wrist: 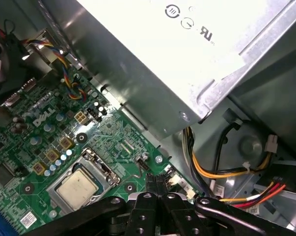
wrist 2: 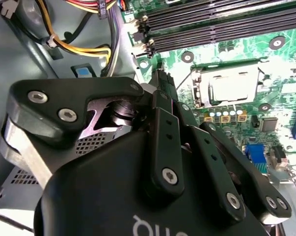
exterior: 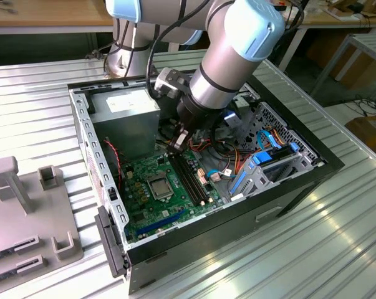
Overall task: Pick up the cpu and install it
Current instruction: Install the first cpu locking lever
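The cpu (wrist: 79,189), a pale silvery square plate, lies flat inside the metal-framed socket (wrist: 99,167) on the green board (wrist: 114,132). It also appears in the second wrist view as the cpu (wrist 2: 233,83) and in the exterior view as the cpu (exterior: 159,185). My gripper (wrist: 156,184) hangs above the board near the memory slots (exterior: 189,177), off to one side of the socket. Its two black fingers are pressed together with nothing between them, also seen as the gripper (wrist 2: 162,81) and the gripper (exterior: 176,143).
The open computer case (exterior: 287,187) stands on a ribbed metal table (exterior: 337,249). A grey power supply (exterior: 125,109) sits close to the left of the arm, with bundled coloured cables (wrist: 211,172) beside it. A blue drive bracket (exterior: 262,165) is on the exterior view's right, a grey fixture (exterior: 25,205) on its left.
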